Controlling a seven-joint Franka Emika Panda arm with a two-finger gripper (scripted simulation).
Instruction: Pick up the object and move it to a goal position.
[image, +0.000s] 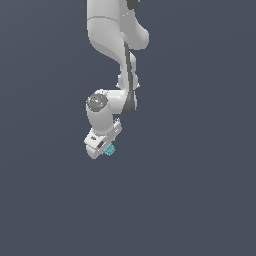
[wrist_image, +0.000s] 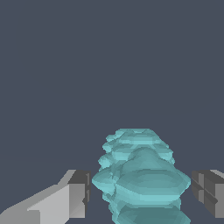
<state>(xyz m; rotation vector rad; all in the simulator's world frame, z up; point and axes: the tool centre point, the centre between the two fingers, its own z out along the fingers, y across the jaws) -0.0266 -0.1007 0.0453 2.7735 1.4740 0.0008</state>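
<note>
In the exterior view the white arm is reaching down from the top centre of the frame, and the tool (image: 106, 146) is sitting just below and left of the frame's middle. The object (image: 110, 149), a small teal-cyan lump, is peeking out at the tool's lower right edge. No goal marker is showing in either picture, and the dark background is giving no clear line between tabletop and air, so whether the lump is resting or lifted cannot be told.

In the wrist view the object (wrist_image: 141, 175) is filling the lower centre of the frame, lying between the two grey fingers (wrist_image: 74, 192). A narrow dark gap is showing on each side of it, so the tool is standing released around the lump, straddling it and not yet pinching.

The lump is looking hard and rigid, with stacked bumpy facets, and probably light given how small it is beside the tool. Those ridges are likely giving the pads something to bite on, though a pad landing on a single bump could let it twist or pop out. The widest band across its middle seems the safest place to take hold, with the pads closing squarely on opposite sides.
</note>
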